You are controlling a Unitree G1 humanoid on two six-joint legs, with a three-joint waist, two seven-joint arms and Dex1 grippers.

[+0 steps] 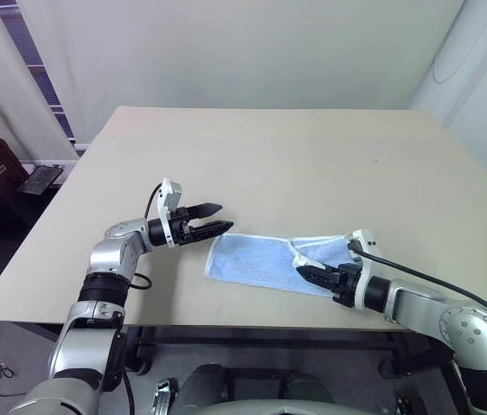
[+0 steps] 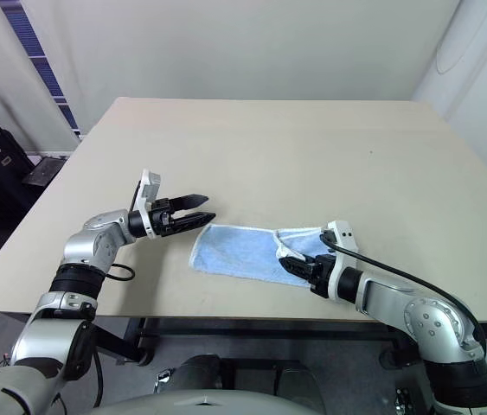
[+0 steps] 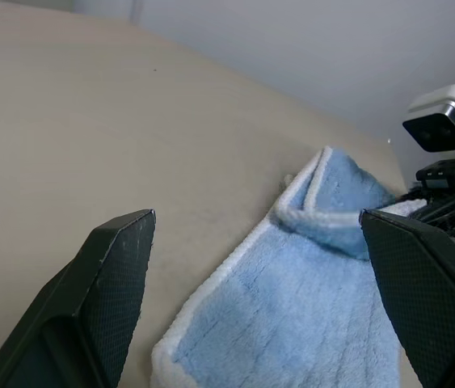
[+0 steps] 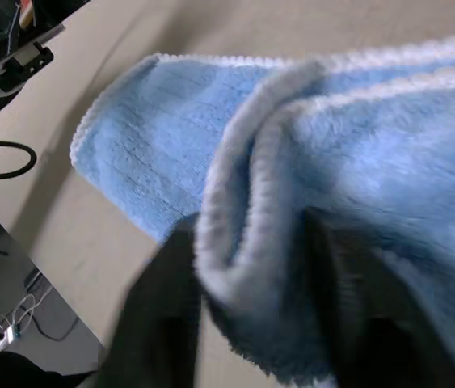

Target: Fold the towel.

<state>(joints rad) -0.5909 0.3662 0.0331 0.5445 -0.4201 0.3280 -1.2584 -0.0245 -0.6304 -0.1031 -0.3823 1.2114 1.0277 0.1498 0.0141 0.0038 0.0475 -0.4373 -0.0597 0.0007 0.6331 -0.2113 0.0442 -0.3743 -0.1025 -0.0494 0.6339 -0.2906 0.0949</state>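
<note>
The left gripper [image 1: 214, 218] hangs with jaws spread wide and empty just off the towel's [image 1: 252, 259] left hem. The right gripper [image 2: 296, 264] sits against the doubled-over right end, which hides its fingertips; grip unclear. The towel lies near the table's [image 1: 312, 156] front edge, with bare tabletop beyond.

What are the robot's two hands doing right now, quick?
Left gripper: jaws open, empty, beside the towel.
Right gripper: at the towel's folded-over corner, cloth between its jaws; cannot tell whether it is gripping.
</note>
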